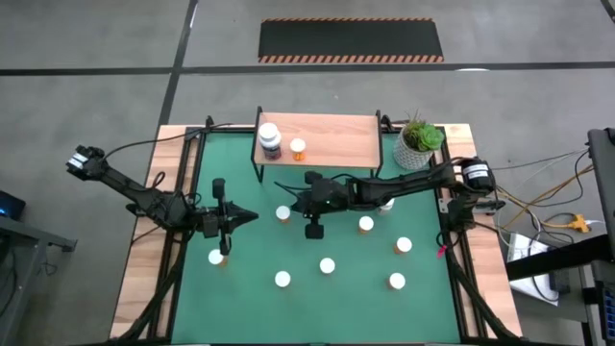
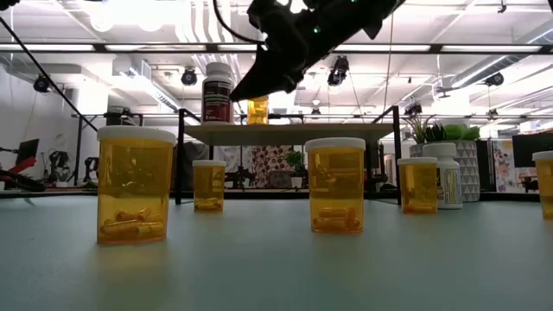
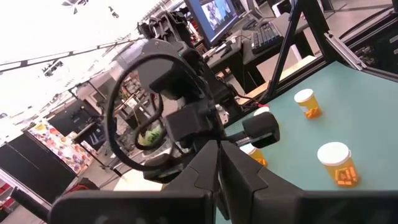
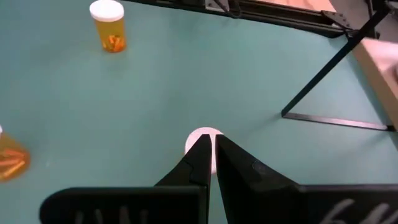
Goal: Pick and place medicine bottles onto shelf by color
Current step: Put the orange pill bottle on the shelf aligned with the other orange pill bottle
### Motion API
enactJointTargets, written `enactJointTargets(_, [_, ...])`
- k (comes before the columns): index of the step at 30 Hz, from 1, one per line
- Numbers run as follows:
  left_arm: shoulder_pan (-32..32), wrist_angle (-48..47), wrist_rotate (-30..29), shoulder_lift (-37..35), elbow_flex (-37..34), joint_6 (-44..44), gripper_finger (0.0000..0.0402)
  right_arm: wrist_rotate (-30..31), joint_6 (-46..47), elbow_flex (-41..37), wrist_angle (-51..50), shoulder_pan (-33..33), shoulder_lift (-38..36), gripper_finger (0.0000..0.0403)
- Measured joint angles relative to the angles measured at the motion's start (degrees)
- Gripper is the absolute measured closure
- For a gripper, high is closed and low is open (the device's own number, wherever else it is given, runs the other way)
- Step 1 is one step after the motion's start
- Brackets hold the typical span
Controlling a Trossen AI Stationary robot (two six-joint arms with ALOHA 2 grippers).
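Note:
Several orange medicine bottles with white caps stand on the green mat [image 1: 240, 288], among them ones at the front left [image 1: 216, 257] and at the front middle [image 1: 328, 265]. The light-wood shelf [image 1: 332, 135] at the back carries a larger dark-and-white bottle [image 1: 270, 141] and an orange bottle [image 1: 299, 148]. My right gripper [image 1: 288, 206] is shut and hovers at about shelf height [image 2: 237, 95] over one bottle's white cap [image 4: 202, 138], clear of it. My left gripper [image 1: 248, 218] is shut and empty over the mat's left part.
A white pot with a green plant [image 1: 419, 146] stands at the back right, beside the shelf. The shelf's black legs [image 4: 323, 81] stand close to my right gripper. A white bottle [image 2: 447, 175] stands near the pot. Open mat lies between the bottles.

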Motion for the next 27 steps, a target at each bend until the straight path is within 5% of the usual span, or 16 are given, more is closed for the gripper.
enactJointTargets(7, [0.01, -0.01, 0.0, 0.0, 0.0, 0.0, 0.04, 0.02, 1.34, -0.13, 4.16, 0.0, 4.29, 0.0323])
enactJointTargets(21, [0.01, -0.02, 0.0, 0.0, 0.0, 0.0, 0.04, 0.61, 3.77, 0.33, 7.44, -0.13, 8.48, 0.0089])
enactJointTargets(27, [0.0, 0.0, 0.0, 0.0, 0.0, 0.0, 0.04, 1.74, 5.28, 0.5, 8.22, -0.13, 10.46, 0.0051])
